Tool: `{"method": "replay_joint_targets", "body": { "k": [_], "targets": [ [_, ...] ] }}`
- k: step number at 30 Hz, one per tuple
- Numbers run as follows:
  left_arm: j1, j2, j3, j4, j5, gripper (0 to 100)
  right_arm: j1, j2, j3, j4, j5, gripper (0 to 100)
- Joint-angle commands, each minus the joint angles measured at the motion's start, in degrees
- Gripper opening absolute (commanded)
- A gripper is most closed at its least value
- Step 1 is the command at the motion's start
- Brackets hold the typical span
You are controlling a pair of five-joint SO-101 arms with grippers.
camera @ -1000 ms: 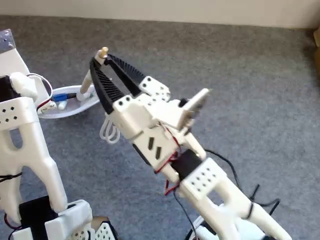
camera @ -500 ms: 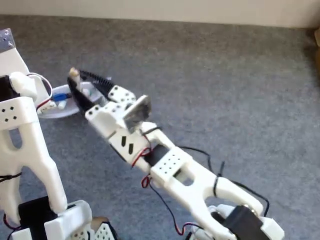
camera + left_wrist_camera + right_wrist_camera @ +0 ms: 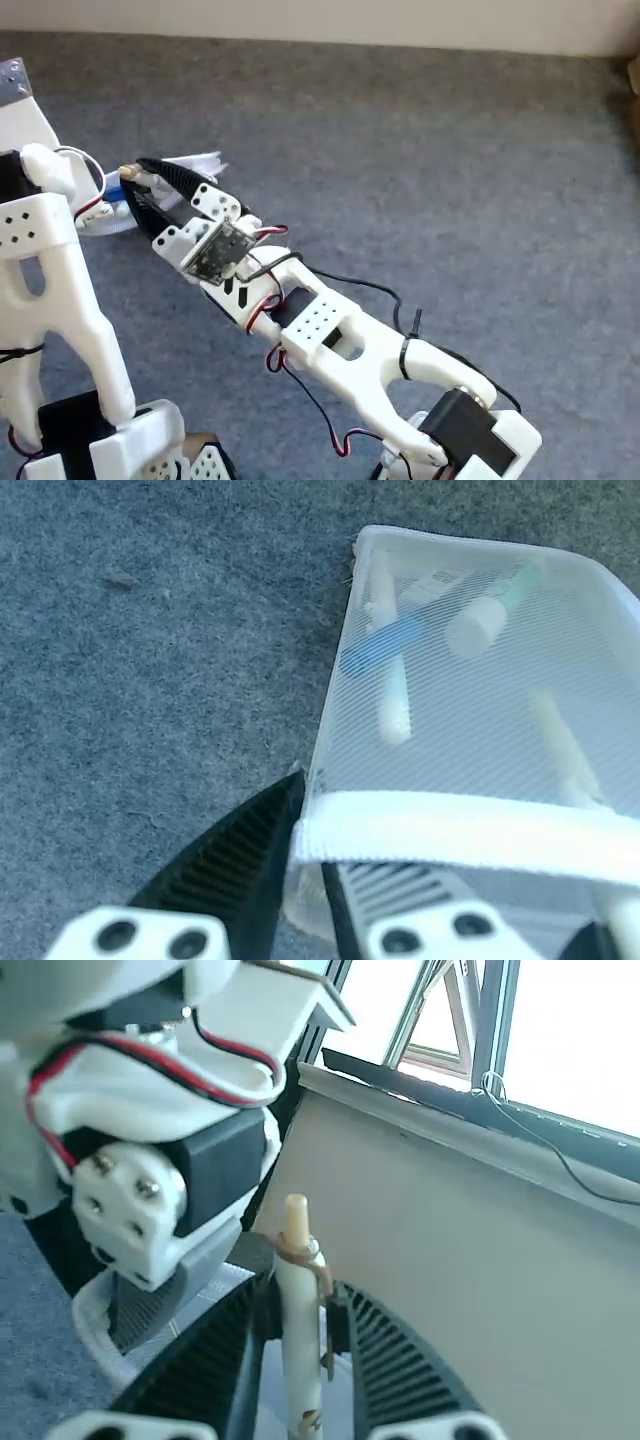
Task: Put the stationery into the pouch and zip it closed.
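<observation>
The right claw point(image 3: 140, 190) is clamped on a pen point(image 3: 298, 1260), which stands upright between its fingers, and it hangs at the far left of the carpeted floor point(image 3: 480, 180), right over the pouch point(image 3: 480, 740). The left claw point(image 3: 320, 850) is pinched shut on the pouch's white rim, holding the mouth up. Inside the mesh lie a blue piece point(image 3: 380, 645) and some white sticks point(image 3: 395, 700).

Now the risky part. The mouth is soft fabric held at one spot only, so the pen's lower end could well snag on the rim and push it shut. Let go too early and the pen likely rolls onto the floor beside the pouch. The two arms sit very close here, so a knock could tug the rim out of the left claw. The zip is not yet closed.
</observation>
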Motion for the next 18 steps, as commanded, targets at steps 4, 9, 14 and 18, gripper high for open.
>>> {"method": "replay_joint_targets", "body": {
  "k": [4,9,14,18],
  "targets": [
    [0.66,0.04,-1.80,-1.58,0.62,0,-0.31,-0.66,-4.18,10.15,1.67,3.8],
    [0.57,0.04,-1.80,-1.58,0.53,0,-0.04,-0.66,-6.29,15.52,1.49,27.1],
    [0.57,0.04,-1.80,-1.58,0.53,0,0.04,-1.36,-6.29,15.60,1.58,29.9],
    [0.57,0.04,-1.63,-2.20,0.53,0,0.04,-6.55,-6.11,15.78,1.58,28.7]
  ]
}}
